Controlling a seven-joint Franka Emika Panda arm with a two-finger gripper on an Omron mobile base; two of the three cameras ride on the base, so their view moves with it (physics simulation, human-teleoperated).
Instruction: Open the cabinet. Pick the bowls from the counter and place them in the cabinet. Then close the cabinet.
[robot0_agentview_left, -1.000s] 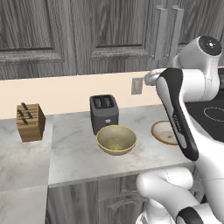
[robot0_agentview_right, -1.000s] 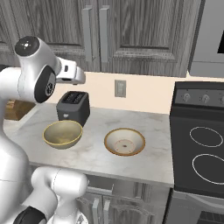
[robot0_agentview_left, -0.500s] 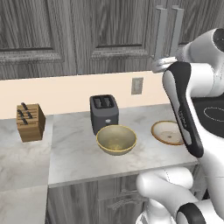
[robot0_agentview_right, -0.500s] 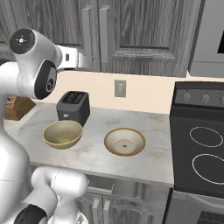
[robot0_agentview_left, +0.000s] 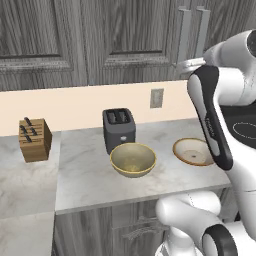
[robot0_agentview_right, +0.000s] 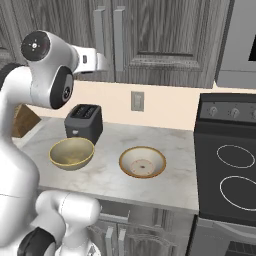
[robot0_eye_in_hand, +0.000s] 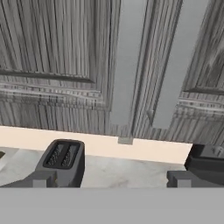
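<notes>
Facing the cabinet, the gripper hangs spread wide just below the lower ends of its two upright bar handles, doors shut; bowls sit on the counter beneath.

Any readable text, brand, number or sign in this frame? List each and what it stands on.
None readable.
Toaster: no brand or label shows.
Stove knobs: any markings are too small to tell.
Cabinet doors, wall outlet, knife block, both bowls: plain, unlettered.
</notes>
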